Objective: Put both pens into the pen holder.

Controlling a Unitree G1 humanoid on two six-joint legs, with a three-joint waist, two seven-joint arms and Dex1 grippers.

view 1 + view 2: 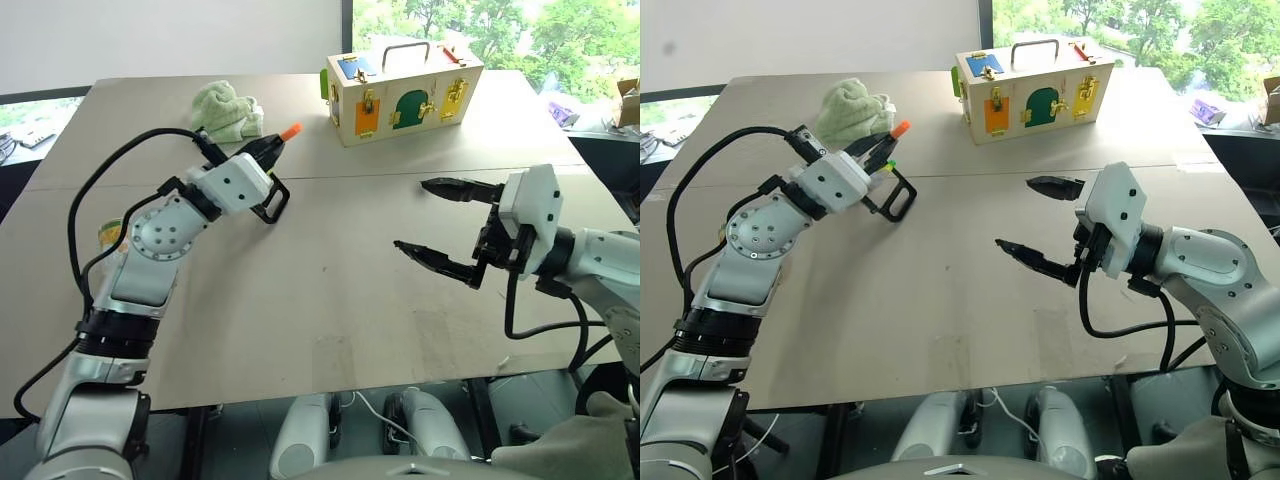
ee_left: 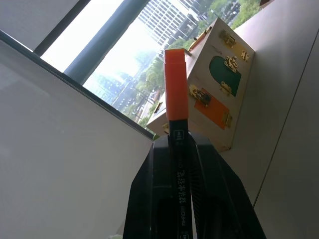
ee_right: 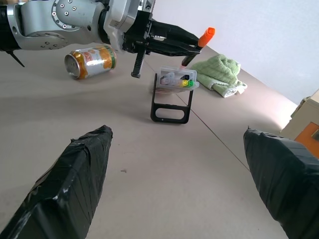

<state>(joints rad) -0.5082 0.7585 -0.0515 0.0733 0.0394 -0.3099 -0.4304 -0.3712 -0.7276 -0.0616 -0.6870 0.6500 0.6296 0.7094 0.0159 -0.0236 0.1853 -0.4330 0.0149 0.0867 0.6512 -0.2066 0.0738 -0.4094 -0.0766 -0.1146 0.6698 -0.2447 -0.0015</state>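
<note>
A robot test lab: bare table [image 1: 330, 320], wooden latch-puzzle box [image 1: 403, 92], big windows [image 2: 124, 55].

Both arms are glossy silver-grey shells with black bands at the joints. The left arm [image 1: 150, 245] has a round hub ringed with small screws and a thick black cable looping over it. White angular wrist housings lead to each end effector: the left end effector [image 1: 272, 147] and right end effector [image 1: 432, 218] have black fingers [image 3: 75, 184], tape-wrapped.
</note>
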